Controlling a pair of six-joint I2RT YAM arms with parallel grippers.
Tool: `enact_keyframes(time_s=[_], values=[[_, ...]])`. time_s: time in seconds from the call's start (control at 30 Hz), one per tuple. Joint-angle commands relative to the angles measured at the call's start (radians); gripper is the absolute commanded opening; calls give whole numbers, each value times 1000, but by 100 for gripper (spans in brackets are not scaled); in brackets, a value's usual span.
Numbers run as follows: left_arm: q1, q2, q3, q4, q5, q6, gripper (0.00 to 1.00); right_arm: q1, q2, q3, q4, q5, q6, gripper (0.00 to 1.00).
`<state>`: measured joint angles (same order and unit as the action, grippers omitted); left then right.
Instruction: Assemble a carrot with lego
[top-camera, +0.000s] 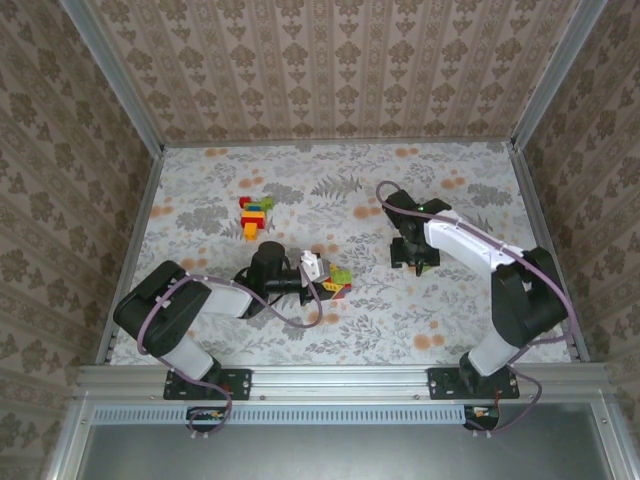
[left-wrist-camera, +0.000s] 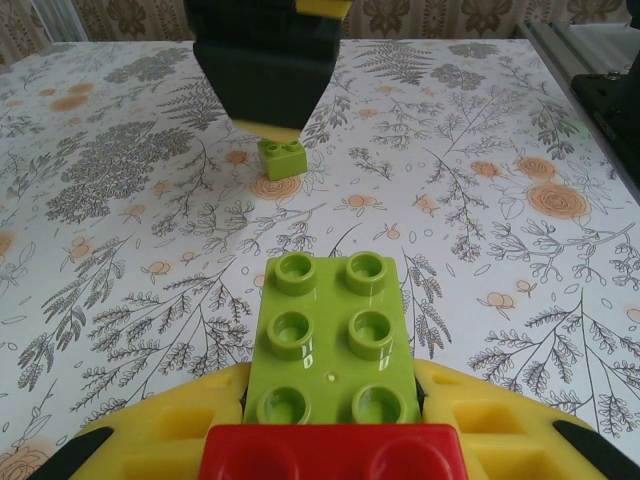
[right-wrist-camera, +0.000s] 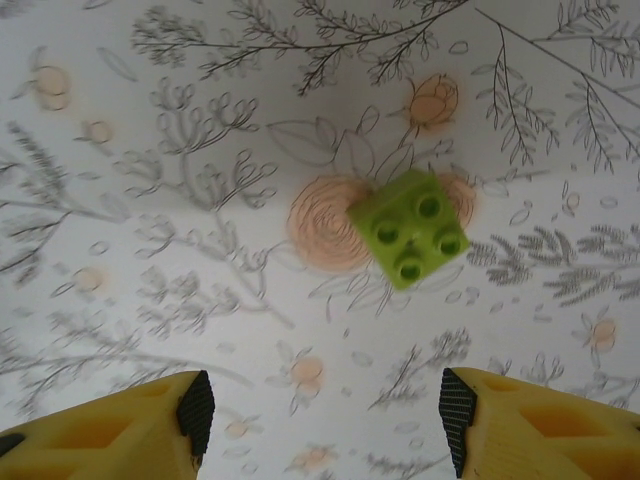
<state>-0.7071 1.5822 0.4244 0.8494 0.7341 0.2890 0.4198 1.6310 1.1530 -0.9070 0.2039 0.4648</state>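
Observation:
My left gripper (top-camera: 328, 284) is shut on a small lego stack (top-camera: 341, 277). In the left wrist view that stack is a light-green six-stud brick (left-wrist-camera: 335, 335) with a red brick (left-wrist-camera: 330, 452) on its near end, squeezed between the yellow fingers (left-wrist-camera: 140, 440). My right gripper (top-camera: 414, 256) hangs open, low over a loose light-green four-stud brick (right-wrist-camera: 410, 227), which lies on the table just ahead of the spread fingertips (right-wrist-camera: 196, 410). The left wrist view also has this brick (left-wrist-camera: 281, 159), under the dark right gripper (left-wrist-camera: 265, 70). Several more lego bricks (top-camera: 255, 213) lie in a pile at the back left.
The flowered tabletop (top-camera: 330, 190) is walled in by patterned panels on three sides, with a metal rail (top-camera: 330, 378) along the near edge. The two grippers are about two hand widths apart at mid table.

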Motion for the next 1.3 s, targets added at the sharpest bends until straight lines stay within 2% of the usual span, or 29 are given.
enact_keyframes(time_s=[0.0,0.27,0.57,0.83,1.27], values=[[-2,31,-3,-107,-29,25,21,-44,20,-11,42,23,-129,65],[-1,37,2,-110,-30,27,21,-162,30,-63,115,-81,-216,66],[-2,38,6,-118,-30,27,21,-203,81,-104,187,-175,-295,68],[-1,39,8,-121,-31,25,21,-221,125,-82,207,-182,-326,67],[-2,53,17,-131,-39,30,21,-222,119,-72,197,-231,-313,54]])
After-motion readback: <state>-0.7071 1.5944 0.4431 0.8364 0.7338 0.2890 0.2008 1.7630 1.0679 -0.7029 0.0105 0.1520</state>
